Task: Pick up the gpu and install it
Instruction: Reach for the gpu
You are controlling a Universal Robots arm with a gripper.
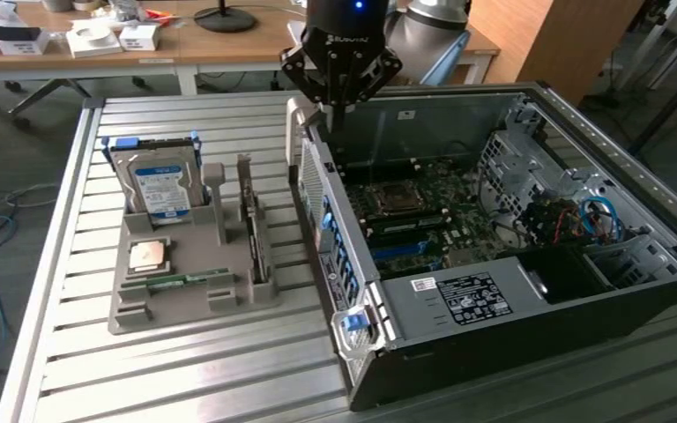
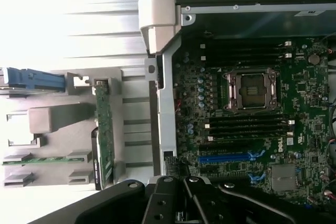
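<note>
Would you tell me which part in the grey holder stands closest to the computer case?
The gpu, on edge along the holder's case-side edge; the hard drive, processor and memory stick sit farther from the case.

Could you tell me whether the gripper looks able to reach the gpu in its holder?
Probably yes: the gpu stands upright in the holder, top edge uncovered; the gripper, shut, hangs over the case wall.
</note>
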